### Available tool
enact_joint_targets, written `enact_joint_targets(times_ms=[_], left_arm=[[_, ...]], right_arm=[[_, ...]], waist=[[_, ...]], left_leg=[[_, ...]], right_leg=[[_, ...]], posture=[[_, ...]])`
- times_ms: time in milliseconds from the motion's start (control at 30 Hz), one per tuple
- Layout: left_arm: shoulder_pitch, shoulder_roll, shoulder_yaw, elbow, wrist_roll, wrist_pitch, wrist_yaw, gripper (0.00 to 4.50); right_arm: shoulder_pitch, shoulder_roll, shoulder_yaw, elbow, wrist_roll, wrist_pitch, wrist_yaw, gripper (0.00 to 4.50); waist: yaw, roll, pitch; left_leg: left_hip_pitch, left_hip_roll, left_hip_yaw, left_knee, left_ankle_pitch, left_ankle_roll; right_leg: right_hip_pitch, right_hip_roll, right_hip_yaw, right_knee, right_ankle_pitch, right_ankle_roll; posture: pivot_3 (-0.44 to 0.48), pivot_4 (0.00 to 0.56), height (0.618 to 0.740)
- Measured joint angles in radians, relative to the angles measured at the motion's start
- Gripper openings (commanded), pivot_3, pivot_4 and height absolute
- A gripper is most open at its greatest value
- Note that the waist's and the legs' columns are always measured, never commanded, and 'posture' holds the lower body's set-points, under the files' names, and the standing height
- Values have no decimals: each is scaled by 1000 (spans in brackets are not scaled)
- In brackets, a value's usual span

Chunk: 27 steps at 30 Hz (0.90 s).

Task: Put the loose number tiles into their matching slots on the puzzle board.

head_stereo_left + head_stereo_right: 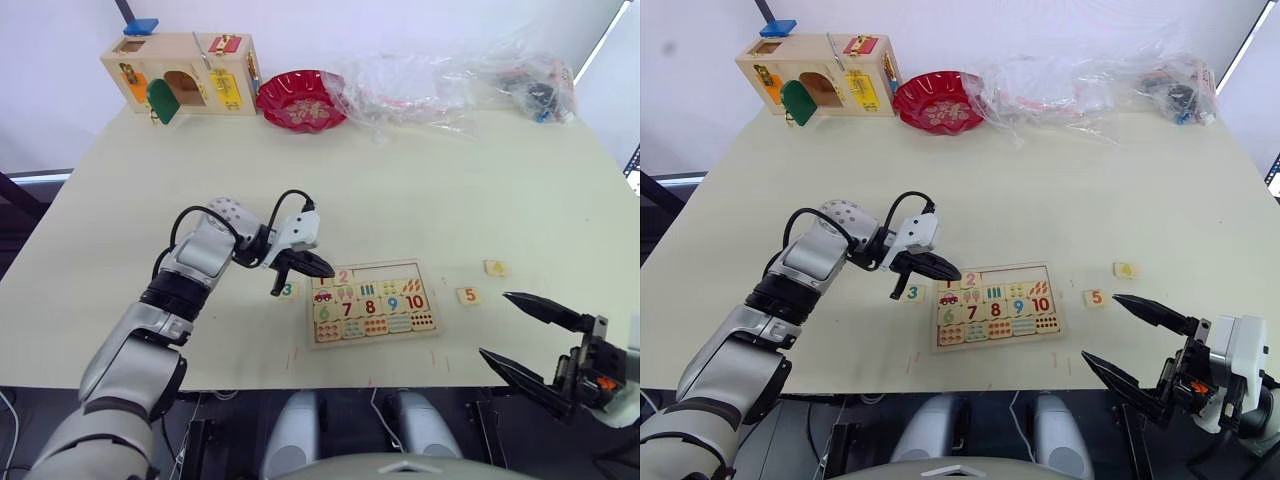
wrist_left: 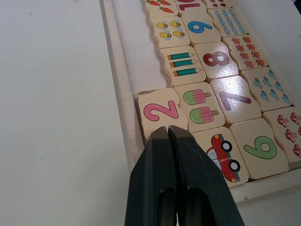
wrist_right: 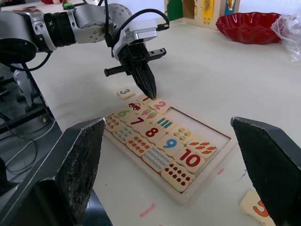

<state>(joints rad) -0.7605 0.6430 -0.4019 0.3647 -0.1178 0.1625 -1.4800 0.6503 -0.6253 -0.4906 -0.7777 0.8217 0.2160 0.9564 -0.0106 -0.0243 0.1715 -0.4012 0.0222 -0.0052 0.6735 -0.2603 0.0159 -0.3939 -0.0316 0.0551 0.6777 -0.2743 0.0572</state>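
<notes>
Left wrist view: left gripper (image 2: 168,128) pinched empty at 2 tile (image 2: 160,111); 3 tile (image 1: 288,290) just left of puzzle board (image 1: 431,335); left arm nearer.

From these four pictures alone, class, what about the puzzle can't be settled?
- First slot of the puzzle board: the left gripper, shut, covers it in the left wrist view.
- 5 tile: cut off by the right wrist view's bottom edge.
- Yellow tile: its number is too small in the eye views.
</notes>
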Motion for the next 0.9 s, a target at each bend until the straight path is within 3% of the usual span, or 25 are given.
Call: enact_joint_targets(times_ms=[767, 900], left_arm=[[19, -17, 1, -5, 18, -7, 4, 61], [50, -14, 83, -79, -62, 111, 16, 61]], right_arm=[[12, 0, 0, 0, 1, 0, 6, 4500], [25, 1, -2, -3, 1, -2, 9, 4500]], waist=[[0, 0, 0], [-2, 0, 0]], left_leg=[[0, 0, 0, 0, 0, 0], [0, 1, 0, 0, 0, 0]], right_leg=[[0, 0, 0, 0, 0, 0], [0, 0, 0, 0, 0, 0]], posture=[[0, 150, 740], [0, 150, 740]])
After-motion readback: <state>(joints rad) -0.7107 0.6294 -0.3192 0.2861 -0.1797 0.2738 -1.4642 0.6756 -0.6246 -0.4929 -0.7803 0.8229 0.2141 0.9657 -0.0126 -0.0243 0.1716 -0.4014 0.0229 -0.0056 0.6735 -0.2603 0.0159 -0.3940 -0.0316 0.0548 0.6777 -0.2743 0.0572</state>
